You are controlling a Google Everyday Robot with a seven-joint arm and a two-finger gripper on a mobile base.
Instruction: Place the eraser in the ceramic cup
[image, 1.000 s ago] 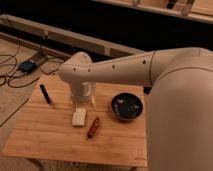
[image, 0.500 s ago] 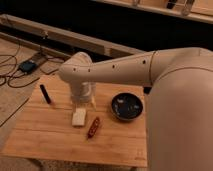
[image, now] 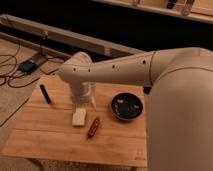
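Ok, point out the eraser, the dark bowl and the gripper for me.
eraser (image: 45, 93), camera view, middle of the black stick.
dark bowl (image: 113, 106), camera view, its left rim.
gripper (image: 85, 103), camera view, its lower end, just behind the white block (image: 79, 118).

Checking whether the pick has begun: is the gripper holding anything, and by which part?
Nothing, as far as shows: the gripper hangs open over the table beside the white block; the eraser lies apart, untouched.

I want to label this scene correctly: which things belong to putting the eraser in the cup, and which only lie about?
Job:
eraser, lying at picture-left
ceramic cup, under the arm
gripper, down by the cup

Lying about:
white block
reddish-brown oblong
dark bowl
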